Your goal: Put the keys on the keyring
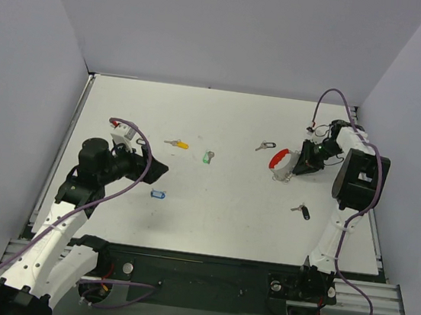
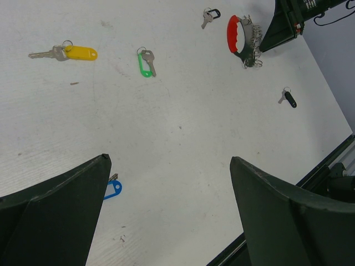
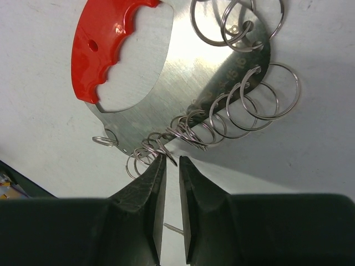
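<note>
Keyring touched by right end effector, nearly closed; left end effector spread.

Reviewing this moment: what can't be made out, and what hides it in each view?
Right wrist view: whether the right claw pinches a ring of the keyring; tangled loops crowd its nearly closed jaws.
Right wrist view: the keyring's topmost rings, cut by the upper edge.
Left wrist view: the blue-tagged key, half behind a finger of the left claw.
</note>
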`<state>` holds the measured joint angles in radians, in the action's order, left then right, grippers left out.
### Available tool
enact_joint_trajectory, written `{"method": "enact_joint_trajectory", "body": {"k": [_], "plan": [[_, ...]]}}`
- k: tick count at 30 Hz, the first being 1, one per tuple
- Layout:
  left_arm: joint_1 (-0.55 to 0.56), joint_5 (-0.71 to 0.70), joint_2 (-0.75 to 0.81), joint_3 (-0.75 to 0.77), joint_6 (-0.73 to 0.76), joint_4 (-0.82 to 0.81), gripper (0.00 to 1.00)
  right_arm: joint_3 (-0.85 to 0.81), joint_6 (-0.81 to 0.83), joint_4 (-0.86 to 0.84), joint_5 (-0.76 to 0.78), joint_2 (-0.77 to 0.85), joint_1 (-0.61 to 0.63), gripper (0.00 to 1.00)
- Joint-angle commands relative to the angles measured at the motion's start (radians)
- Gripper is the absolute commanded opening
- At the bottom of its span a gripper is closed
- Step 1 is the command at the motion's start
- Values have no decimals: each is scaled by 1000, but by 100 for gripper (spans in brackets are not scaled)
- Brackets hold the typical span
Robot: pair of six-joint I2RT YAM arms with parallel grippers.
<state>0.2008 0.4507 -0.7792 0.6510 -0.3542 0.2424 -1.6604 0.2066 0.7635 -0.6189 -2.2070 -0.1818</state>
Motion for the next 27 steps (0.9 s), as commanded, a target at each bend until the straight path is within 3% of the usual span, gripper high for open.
{"method": "enact_joint_trajectory", "body": {"k": [1, 6, 21, 27], "plan": [[-5, 16, 6, 10, 15, -43, 100, -4, 4, 48, 18, -23, 4, 14], [-6, 16, 6, 10, 17, -45, 100, -4, 5, 48, 18, -28, 4, 17], [-6, 17, 9, 12, 17, -43, 100, -4, 36, 66, -87, -19, 4, 13], [-4, 19, 9, 10, 17, -43, 100, 2, 50, 66, -114, 13, 5, 16]]}}
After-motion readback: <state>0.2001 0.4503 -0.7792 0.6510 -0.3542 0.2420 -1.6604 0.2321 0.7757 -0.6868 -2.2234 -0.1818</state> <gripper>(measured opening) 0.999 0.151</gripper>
